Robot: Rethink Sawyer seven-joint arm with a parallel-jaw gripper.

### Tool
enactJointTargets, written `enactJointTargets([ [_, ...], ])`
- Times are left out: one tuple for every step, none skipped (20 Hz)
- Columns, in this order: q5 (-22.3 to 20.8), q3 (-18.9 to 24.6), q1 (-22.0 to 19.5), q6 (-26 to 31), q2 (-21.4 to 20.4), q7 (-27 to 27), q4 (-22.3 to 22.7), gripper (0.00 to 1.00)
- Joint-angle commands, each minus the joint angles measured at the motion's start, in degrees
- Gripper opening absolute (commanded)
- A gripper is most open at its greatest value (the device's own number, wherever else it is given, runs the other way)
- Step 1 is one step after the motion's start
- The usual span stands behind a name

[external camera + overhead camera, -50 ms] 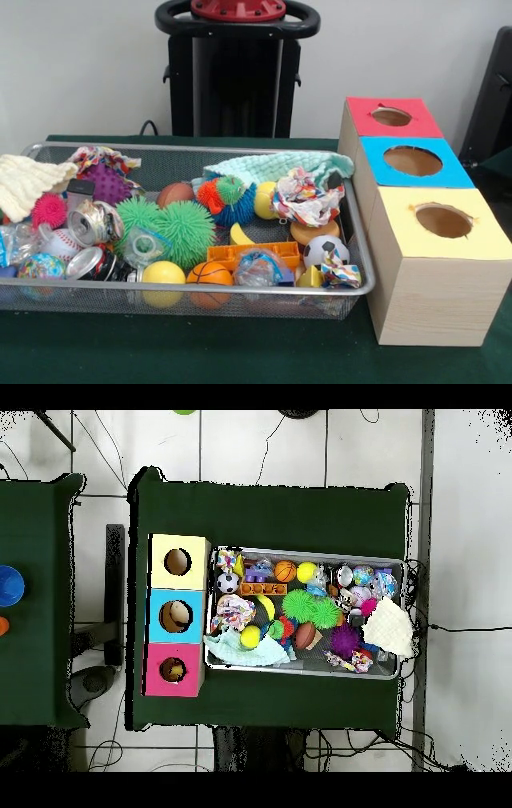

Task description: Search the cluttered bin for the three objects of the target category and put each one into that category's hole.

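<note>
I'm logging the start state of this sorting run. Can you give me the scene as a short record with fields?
container: wire mesh bin on a green table
contents: crowded; mini basketball, soccer ball, baseball, yellow ball, green spiky balls, crushed cans, cloths
sorting box: wooden box beside the bin, three holes on top
hole colours: red, blue, yellow
tool: not in view
task progress: in the overhead view, something shows inside each hole; what it is cannot be told
</note>
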Motion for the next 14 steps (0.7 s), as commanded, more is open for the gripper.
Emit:
enactJointTargets([
  [-5.63,11.12,-4.56,13.95,2.65,-23.27,-25.01,1.0],
  [-6.16,11.37,-5.02,10.89,1.52,-24.13,-25.61,1.0],
  [-7.12,11.89,-5.18,12.01,1.64,-24.26,-26.85,1.0],
  [-9.36,13.09,-5.42,16.71,2.43,-23.85,-29.45,1.0],
  [-10.17,14.06,-5.75,17.9,2.48,-23.97,-30.09,1.0],
  [-10.22,15.11,-6.46,15.35,1.86,-24.81,-29.9,1.0],
  [-10.74,16.01,-6.9,14.66,1.64,-25.04,-29.9,1.0],
  [-11.51,17.23,-7.58,14.64,1.65,-25.82,-30.01,1.0],
  [-11.41,18.57,-8.31,14.14,1.64,-26.57,-29.58,1.0],
  [-11.31,20.15,-9.32,14.28,1.85,-27.59,-29.11,1.0],
  [-11.79,20.97,-9.8,15.15,2.0,-27.13,-29.06,1.0],
  [-11.03,21.9,-10.69,16.53,2.45,-25.87,-28.74,1.0],
  [-10.62,22.95,-11.36,17.06,2.64,-25.41,-28.33,1.0],
  [-9.68,24.42,-12.34,19.48,3.18,-24.14,-28.0,1.0],
])
